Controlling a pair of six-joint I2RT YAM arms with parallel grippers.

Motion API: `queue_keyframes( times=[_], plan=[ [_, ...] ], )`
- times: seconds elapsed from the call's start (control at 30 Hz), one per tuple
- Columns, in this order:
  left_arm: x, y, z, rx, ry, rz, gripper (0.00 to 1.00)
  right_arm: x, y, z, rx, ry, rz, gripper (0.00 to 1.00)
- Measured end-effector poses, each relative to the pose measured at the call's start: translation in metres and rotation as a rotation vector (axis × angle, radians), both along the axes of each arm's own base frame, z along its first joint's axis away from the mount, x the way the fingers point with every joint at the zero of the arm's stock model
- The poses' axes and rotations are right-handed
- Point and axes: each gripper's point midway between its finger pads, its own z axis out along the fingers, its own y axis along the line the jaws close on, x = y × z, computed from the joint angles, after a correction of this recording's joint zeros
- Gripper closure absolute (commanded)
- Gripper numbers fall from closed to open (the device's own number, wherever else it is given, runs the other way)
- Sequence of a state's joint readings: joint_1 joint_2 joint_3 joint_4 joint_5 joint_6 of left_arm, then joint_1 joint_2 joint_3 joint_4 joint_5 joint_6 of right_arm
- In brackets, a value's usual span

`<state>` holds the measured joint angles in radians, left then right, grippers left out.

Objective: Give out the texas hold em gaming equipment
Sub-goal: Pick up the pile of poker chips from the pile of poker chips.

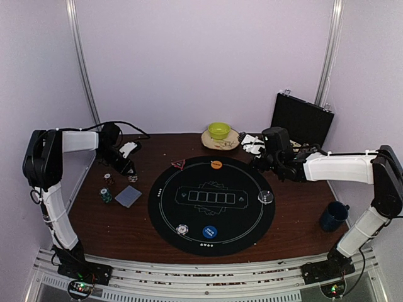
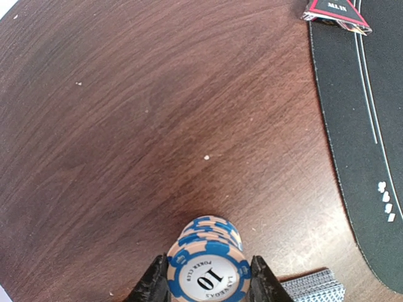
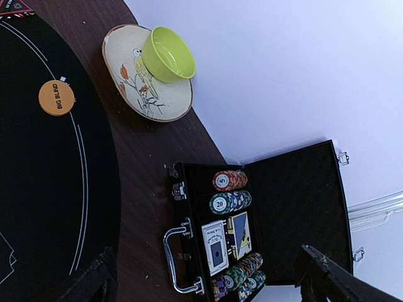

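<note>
Left pincer (image 2: 208, 278): closed on a stack of blue-and-tan chips (image 2: 208, 258). One finger (image 2: 154, 284) presses each side, and the chip facing the camera reads 10. Can't tell if the stack's far end touches the table (image 2: 126, 126).
- Card deck (image 2: 313, 292): just beside the pincer, on the right of its wrist view.
- Red triangle (image 2: 337, 12): well ahead of the pincer and to the right, on the rim of the black mat (image 2: 365, 157).
- Top view: a short chip stack (image 1: 107, 178) and a greenish stack (image 1: 105, 195) stand near this pincer, toward its arm's base, apart from each other.

Right pincer (image 3: 211, 272): wide open, nothing between the fingers (image 3: 94, 280).
- Open case (image 3: 296, 189): right under the gap, lid laid back, handle toward the mat.
- In the case: a chip row marked 5 (image 3: 230, 180), a row marked 20 (image 3: 230, 201), a pack of cards (image 3: 215, 246) and more chips (image 3: 242, 274) nearest the pincer.
- Green bowl (image 3: 167, 55): well ahead of the pincer, sitting on a bird-print plate (image 3: 135, 88).
- Orange disc (image 3: 56, 97): marked BIG BLIND, ahead and far left, on the mat.

On the mat, well apart from both pincers: blue disc (image 1: 210, 232), clear disc (image 1: 266, 197) and a single pale chip (image 1: 182, 229). Blue mug (image 1: 332, 216): behind the right pincer, beside its arm.
</note>
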<state>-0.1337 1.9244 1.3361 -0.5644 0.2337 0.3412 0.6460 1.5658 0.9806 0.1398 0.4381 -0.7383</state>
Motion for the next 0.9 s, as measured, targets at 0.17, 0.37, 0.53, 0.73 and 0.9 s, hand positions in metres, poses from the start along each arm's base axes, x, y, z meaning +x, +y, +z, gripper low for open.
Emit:
queue_keyframes(
  times=[0.17,0.37,0.53,0.73,0.9],
  plan=[
    [0.003,0.003,0.001,0.015,-0.013,0.007,0.74,0.0,0.0,0.001,0.002,-0.006,-0.002,0.0],
    [0.006,0.005,0.013,0.024,-0.048,0.014,0.74,0.0,0.001,0.001,0.001,-0.007,-0.001,0.0],
    [0.008,0.004,0.029,0.017,-0.087,0.014,0.74,0.0,0.001,0.001,0.0,-0.006,-0.003,0.0],
    [0.007,0.0,0.04,0.015,-0.113,-0.002,0.74,0.0,0.001,0.001,0.0,-0.006,-0.003,0.0],
    [0.002,-0.018,0.048,0.022,-0.137,-0.055,0.74,0.0,0.001,0.001,0.0,-0.006,-0.003,0.0]
  ],
)
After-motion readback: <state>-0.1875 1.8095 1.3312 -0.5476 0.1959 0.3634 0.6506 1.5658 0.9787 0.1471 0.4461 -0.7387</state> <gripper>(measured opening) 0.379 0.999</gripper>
